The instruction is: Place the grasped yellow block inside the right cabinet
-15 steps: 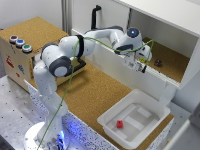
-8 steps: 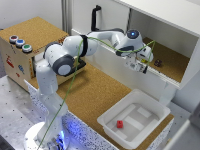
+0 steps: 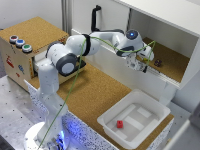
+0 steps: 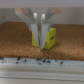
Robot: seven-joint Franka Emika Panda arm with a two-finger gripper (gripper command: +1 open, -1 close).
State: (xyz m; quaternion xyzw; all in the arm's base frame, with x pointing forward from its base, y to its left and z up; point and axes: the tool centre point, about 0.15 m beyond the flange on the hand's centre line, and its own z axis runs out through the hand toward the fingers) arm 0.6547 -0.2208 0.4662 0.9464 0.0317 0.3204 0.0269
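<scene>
The right cabinet [image 3: 172,60] is the biggest thing here: a white-walled box with a cork-brown floor, its white front panel standing with one black handle [image 3: 94,17] at the top. Inside it, on the floor toward the exterior view's right, lies one small dark object [image 3: 158,63]. The single arm [image 3: 85,47] reaches from its base across the cork counter [image 3: 95,92] and into the cabinet's opening, where the gripper [image 3: 138,62] hangs low over the cabinet floor, just past the front edge.

Next in size is one cork-coloured box [image 3: 22,55] at the exterior view's left, carrying three coloured buttons [image 3: 19,43] on top. Nearer the camera sits one shallow white tray [image 3: 132,121], and in it a single small red cube [image 3: 120,124].

The wrist view shows the jaws shut together on nothing, in front of the yellow block [image 4: 44,37], with the block resting on the cabinet's cork floor.
</scene>
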